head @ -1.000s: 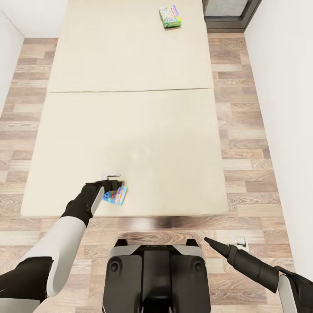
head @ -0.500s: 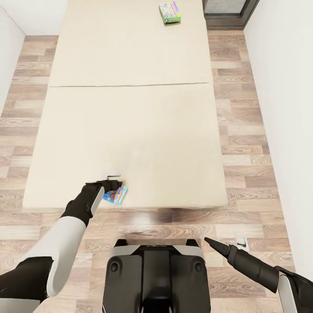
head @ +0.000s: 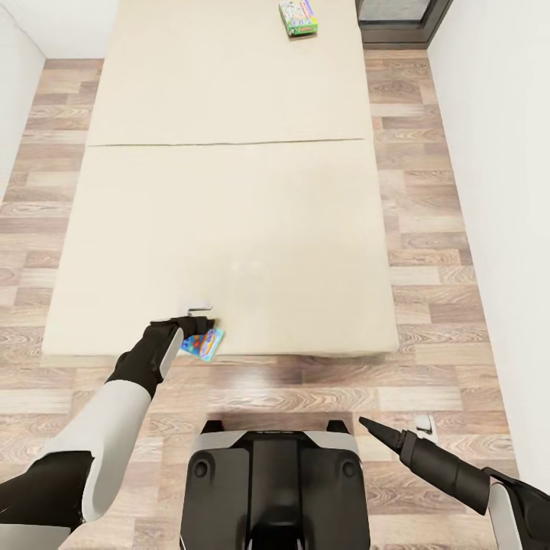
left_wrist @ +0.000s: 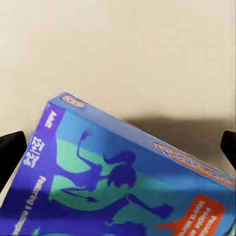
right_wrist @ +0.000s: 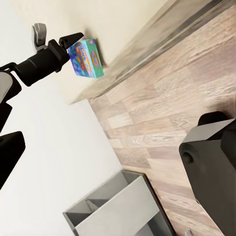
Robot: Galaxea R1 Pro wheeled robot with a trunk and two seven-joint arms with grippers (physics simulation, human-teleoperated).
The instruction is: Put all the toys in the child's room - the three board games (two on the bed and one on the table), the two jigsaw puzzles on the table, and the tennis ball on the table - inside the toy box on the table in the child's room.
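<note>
Nearest the base, low right: right gripper (head: 367, 421), fingers spread wide apart on nothing, parked over the wood floor (head: 435, 252), presumably to keep clear.

Near left edge of the bed (head: 229, 229): left gripper (head: 200, 330), fingers clamped on the small blue board game (head: 203, 343); box tilted, lifted off the sheet judging by its shadow in the left wrist view, likely carried for the toy box.

Bed, middle: bare beige sheet, one seam across.

Far end of bed, right of centre: white-and-green board game (head: 298, 17), lying flat near the edge, well apart from the left gripper.

Right of bed: open floor strip to the white wall (head: 504, 191), room for the base to pass.
</note>
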